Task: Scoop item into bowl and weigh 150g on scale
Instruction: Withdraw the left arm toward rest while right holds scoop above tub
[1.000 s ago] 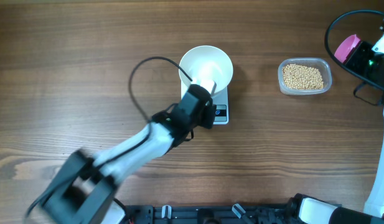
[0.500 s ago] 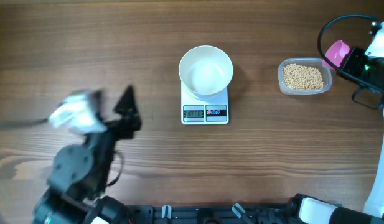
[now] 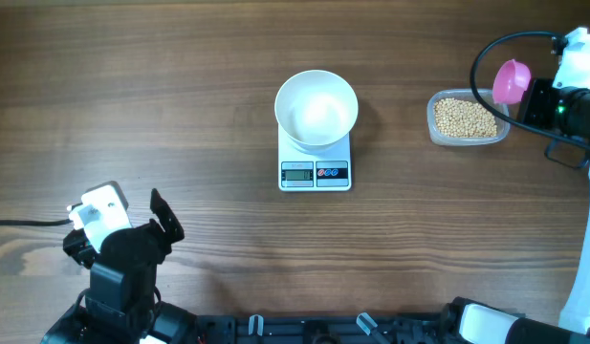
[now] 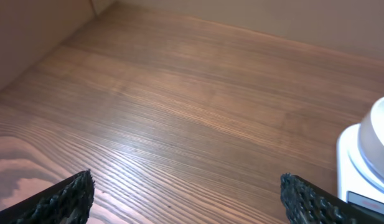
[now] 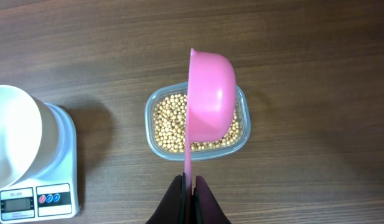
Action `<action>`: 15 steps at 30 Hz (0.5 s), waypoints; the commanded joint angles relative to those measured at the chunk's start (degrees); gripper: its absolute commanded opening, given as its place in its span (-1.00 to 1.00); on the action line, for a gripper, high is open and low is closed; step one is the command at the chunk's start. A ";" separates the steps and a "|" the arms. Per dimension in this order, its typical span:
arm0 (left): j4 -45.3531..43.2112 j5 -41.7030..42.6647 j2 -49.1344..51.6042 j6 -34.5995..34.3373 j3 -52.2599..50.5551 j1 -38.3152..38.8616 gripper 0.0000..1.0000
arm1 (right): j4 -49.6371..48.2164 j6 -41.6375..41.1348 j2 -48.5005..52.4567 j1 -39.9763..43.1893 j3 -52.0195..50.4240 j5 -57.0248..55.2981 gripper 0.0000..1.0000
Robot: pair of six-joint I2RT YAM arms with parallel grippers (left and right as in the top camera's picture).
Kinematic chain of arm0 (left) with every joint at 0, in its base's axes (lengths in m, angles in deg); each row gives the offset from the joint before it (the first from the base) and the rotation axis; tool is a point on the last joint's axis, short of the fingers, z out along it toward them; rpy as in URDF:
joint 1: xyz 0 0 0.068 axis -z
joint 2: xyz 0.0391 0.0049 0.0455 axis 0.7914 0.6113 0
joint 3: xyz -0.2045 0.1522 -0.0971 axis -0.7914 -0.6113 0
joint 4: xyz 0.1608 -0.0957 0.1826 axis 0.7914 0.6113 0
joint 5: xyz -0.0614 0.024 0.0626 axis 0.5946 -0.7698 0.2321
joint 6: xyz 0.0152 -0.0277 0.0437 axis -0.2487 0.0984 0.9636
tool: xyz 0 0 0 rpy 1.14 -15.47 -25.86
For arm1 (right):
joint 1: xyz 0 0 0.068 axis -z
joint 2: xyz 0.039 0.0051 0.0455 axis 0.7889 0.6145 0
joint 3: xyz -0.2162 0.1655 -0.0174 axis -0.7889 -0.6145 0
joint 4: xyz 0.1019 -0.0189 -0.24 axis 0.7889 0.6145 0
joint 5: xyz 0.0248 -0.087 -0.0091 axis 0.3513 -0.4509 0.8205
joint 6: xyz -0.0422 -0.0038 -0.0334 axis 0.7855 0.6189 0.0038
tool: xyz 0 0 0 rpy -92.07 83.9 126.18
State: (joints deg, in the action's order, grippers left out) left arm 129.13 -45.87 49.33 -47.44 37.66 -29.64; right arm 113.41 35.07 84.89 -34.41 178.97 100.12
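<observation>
Since a second ago, the left claw [image 4: 185,199] has pulled off the bowl to a spot well left of the scale and nearer the robot. Its jaws now stand wide apart over bare desk [image 3: 132,86]. Meanwhile the right claw [image 5: 190,193] has stayed well right of the scale.

That right claw is clamped on the thin handle of a glossy pink plastic scoop [image 5: 210,93]. The handle runs straight out from the claw, and the cup is turned on edge with its mouth facing the scale. Directly under the cup lie the beans [image 5: 170,121], small, round and tan, in a clear rounded tub [image 5: 153,134] well right of the scale.

The right arm is much the nearer to the beans. I judge the cup must roll mouth-down before it dips.

The smooth white bowl [image 3: 316,108] sits empty on the scale [image 3: 316,174].
</observation>
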 commanded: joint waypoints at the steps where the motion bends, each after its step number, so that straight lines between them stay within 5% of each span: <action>1: -0.61 -7.80 0.07 -0.17 -0.09 -0.46 1.00 | -0.17 1.27 0.33 -0.07 -0.22 1.11 -0.91; 4: -1.60 -11.04 0.07 -2.40 -0.09 -0.46 1.00 | -0.20 1.20 0.33 -0.07 -0.22 1.11 -0.91; 10: -1.95 -25.44 0.07 -22.43 -0.09 -0.46 1.00 | -2.16 0.90 2.01 -0.07 -0.22 1.16 -0.91; 15: -1.95 -27.08 0.07 -32.74 -0.11 -0.46 1.00 | -5.01 -5.03 4.83 -0.09 -0.22 1.16 -0.92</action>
State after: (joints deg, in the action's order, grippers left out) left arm 127.39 -68.71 49.33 -69.83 37.66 -29.64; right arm 108.93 33.41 87.97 -34.41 178.97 100.12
